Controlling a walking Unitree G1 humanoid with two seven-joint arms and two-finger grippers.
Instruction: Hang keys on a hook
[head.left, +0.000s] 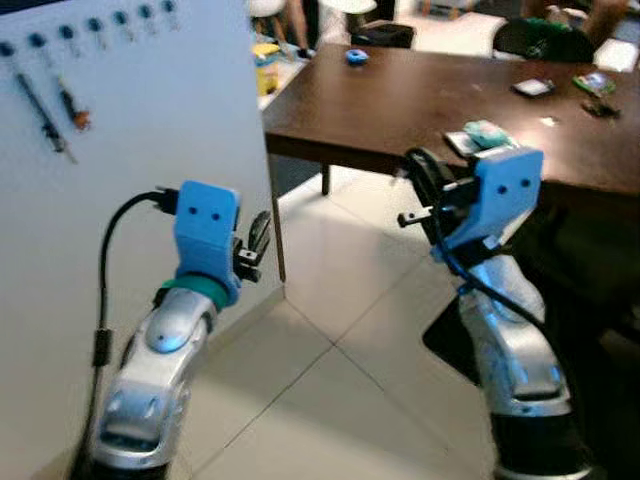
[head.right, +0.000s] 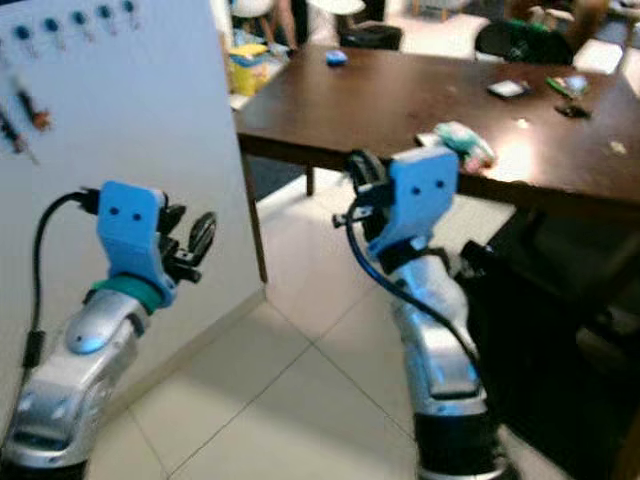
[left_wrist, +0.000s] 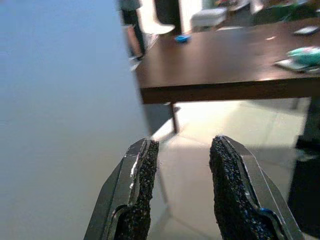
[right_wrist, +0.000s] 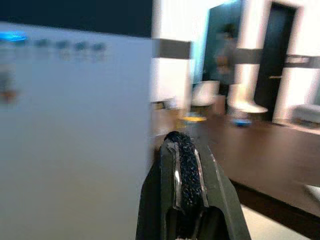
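Hovering beside the white board (head.left: 150, 180), left tool (left_wrist: 182, 187) gapes empty; right tool (right_wrist: 182, 165) is closed near the bench (head.left: 420, 100).

Left gripper (left_wrist: 180, 185): two black, rough-padded fingers (left_wrist: 142, 190) stood apart, nothing between them.
White panel (left_wrist: 60, 125): a plain pale surface ran alongside the gripper.
Counter (left_wrist: 220, 65): dark brown top beyond the fingers, one leg (left_wrist: 173, 117) visible.
On the counter: a small blue object (left_wrist: 182, 38) far back, a teal item (left_wrist: 306, 55) near the edge.
Floor (left_wrist: 225, 125): pale tiles under the counter.
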